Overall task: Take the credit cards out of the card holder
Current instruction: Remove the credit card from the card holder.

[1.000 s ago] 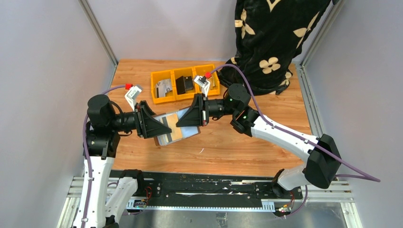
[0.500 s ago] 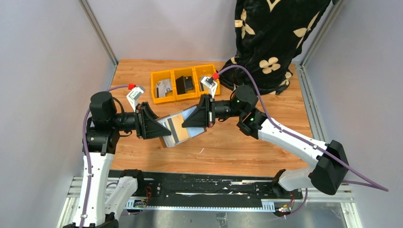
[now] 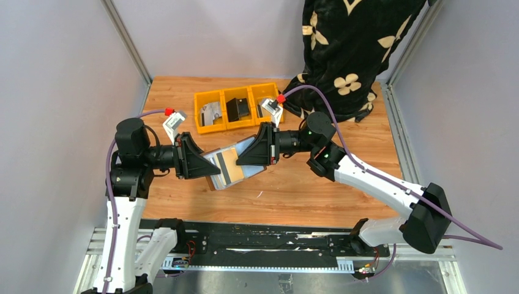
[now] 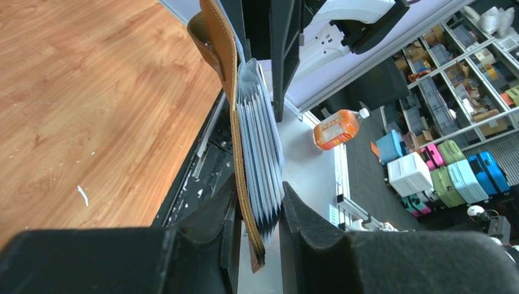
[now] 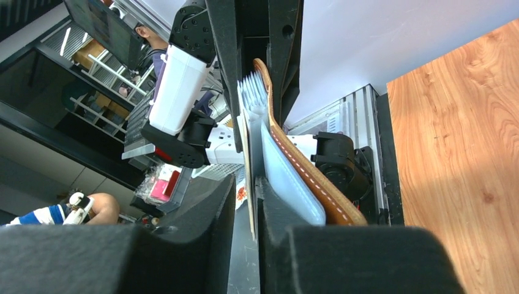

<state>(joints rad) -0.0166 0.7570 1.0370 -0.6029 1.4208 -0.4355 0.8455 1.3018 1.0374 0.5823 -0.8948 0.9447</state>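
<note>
Top external view: we list the card holder held spread above the counter, between the left tool and the right tool, which face each other. A tan credit card with a dark stripe shows in it. Behind them we note a yellow tray of three compartments, and a black flower-patterned cloth at the far right corner.

Left wrist view, which gives the holder edge-on: we see the brown leather cover with a fan of clear sleeves beside it. Both are pinched between the left tool's fingers.

Right wrist view, showing what we cannot read from above: the right tool's fingers stand slightly spread. A thin pale sheet edge sits in the gap, with background showing beside it. The leather cover and a pale blue sleeve lie outside the fingers. Which sheet it is, we cannot tell.
</note>
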